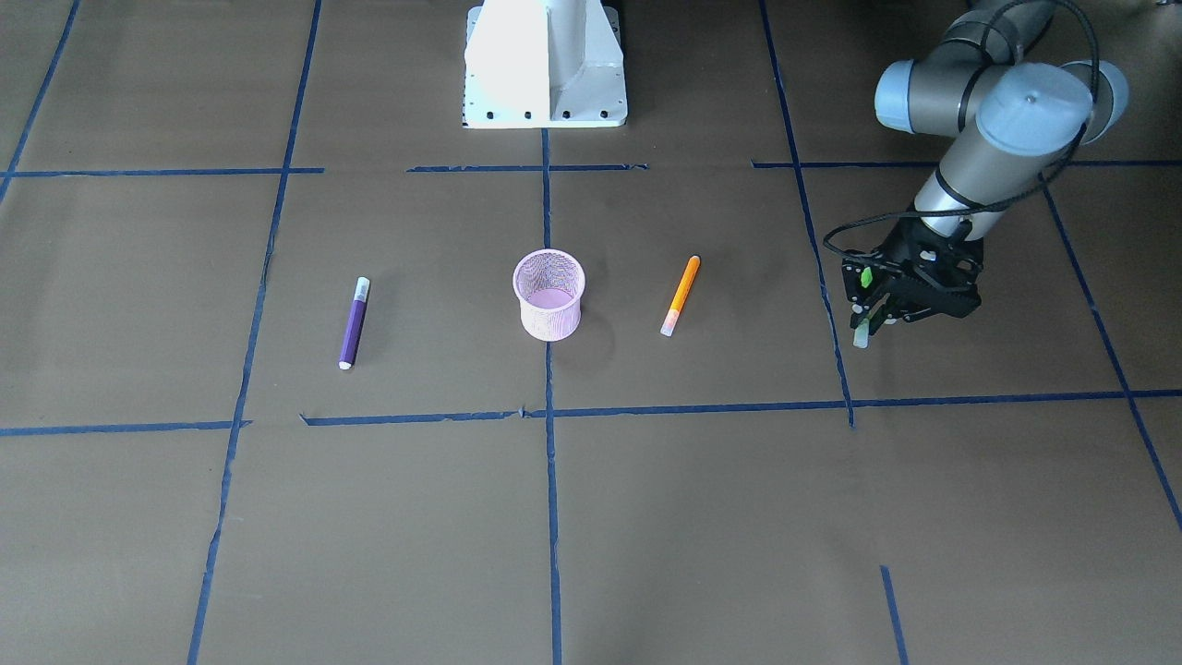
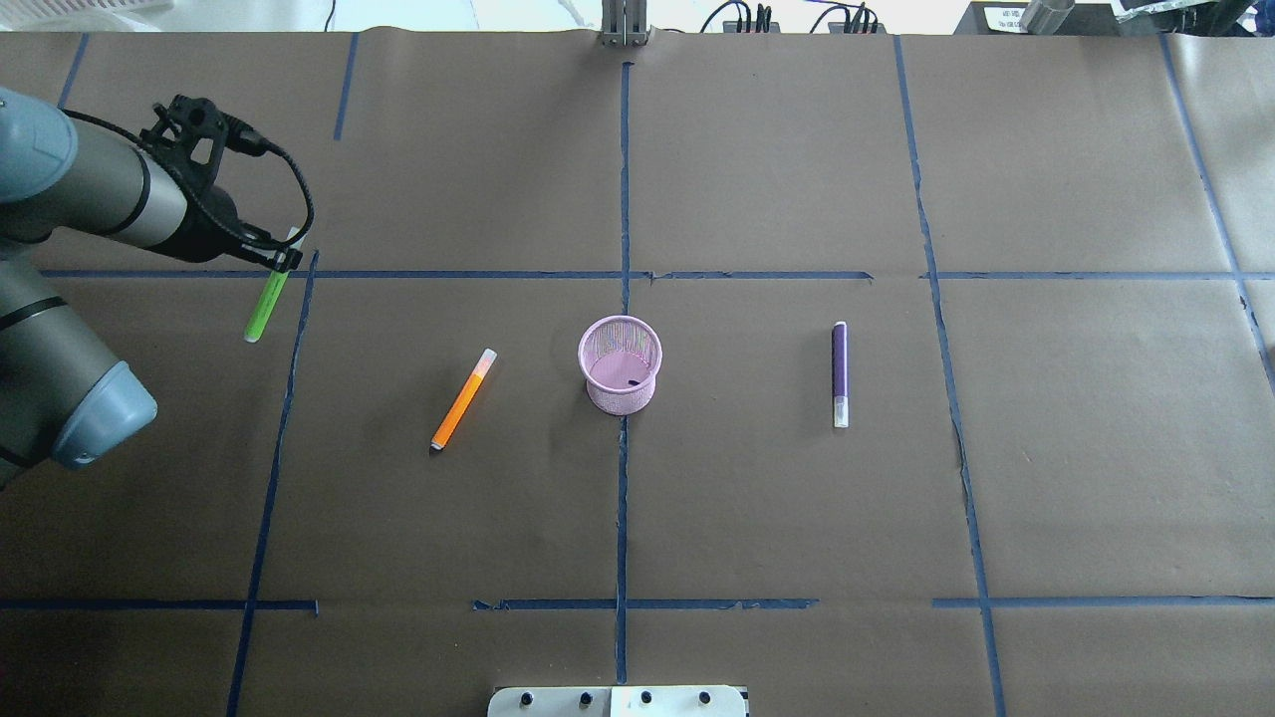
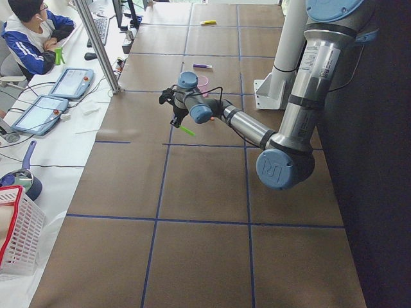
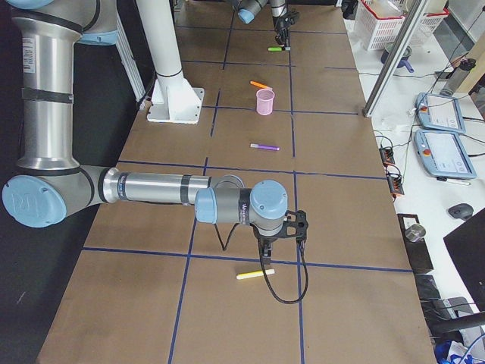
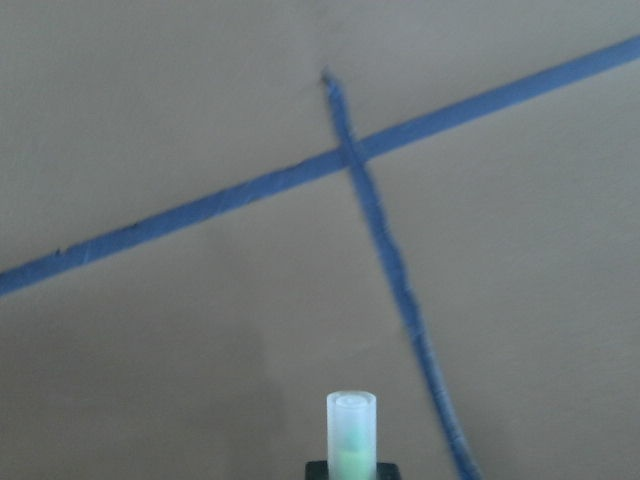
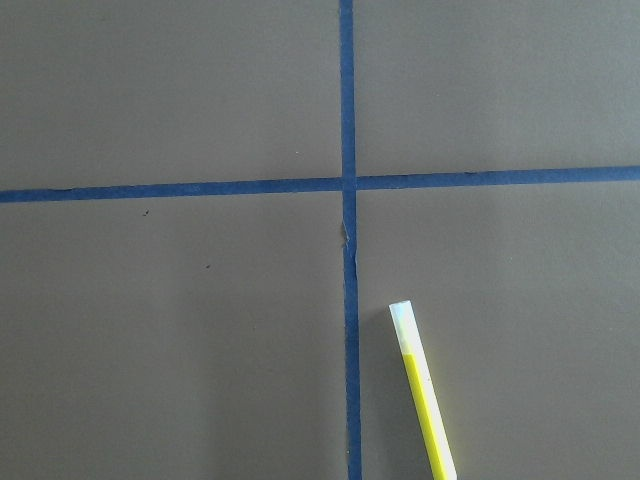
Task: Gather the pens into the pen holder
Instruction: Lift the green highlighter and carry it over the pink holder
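Observation:
The pink mesh pen holder stands upright at the table's middle. The orange pen lies on the table between the holder and my left arm. The purple pen lies on the holder's other side. My left gripper is shut on the green pen, tilted, above the table near a tape crossing. My right gripper shows only in the exterior right view, above a yellow pen; I cannot tell whether it is open or shut.
The white robot base stands at the table's robot-side edge. Blue tape lines grid the brown paper. An operator sits beyond the far edge with tablets. A red-rimmed basket stands off the table.

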`<state>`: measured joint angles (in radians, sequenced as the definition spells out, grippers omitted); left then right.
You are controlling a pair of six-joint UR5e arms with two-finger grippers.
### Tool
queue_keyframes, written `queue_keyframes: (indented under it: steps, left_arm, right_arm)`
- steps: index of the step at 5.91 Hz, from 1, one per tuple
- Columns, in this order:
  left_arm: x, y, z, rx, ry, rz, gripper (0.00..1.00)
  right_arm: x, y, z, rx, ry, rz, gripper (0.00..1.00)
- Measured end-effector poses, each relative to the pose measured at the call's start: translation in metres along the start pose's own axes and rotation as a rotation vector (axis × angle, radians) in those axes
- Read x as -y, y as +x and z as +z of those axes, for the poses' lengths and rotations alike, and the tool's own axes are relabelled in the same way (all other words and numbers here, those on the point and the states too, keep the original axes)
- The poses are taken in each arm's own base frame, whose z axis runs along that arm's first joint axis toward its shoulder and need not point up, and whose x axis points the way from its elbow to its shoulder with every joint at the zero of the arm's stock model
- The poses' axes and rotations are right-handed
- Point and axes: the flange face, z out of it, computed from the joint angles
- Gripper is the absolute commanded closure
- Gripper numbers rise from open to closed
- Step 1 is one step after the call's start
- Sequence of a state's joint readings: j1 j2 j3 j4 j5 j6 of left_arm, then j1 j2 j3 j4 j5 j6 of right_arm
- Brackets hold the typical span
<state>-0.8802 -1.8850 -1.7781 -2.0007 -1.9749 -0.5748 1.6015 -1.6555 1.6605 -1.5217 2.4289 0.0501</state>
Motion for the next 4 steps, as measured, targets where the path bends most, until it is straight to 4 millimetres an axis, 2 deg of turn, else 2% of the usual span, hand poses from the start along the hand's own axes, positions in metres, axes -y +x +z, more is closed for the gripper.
queue_keyframes:
  steps: [1,2,3,4]
  left_arm:
    - [0.037,0.033,-0.021,-0.032,0.100,0.045,1.00]
    - [0.057,0.056,-0.037,-0.093,0.205,0.097,1.00]
    - [0.063,0.068,-0.042,-0.171,0.317,0.156,1.00]
    - [0.064,0.078,-0.038,-0.232,0.415,0.203,1.00]
  right_arm:
    - [0.001,-0.001,-0.001,0.001,0.003,-0.004,0.00]
    - [0.002,-0.002,-0.002,0.001,0.005,-0.008,0.00]
    - [0.002,-0.003,-0.003,0.001,0.006,-0.011,0.00]
    - [0.002,-0.004,-0.003,0.001,0.008,-0.012,0.00]
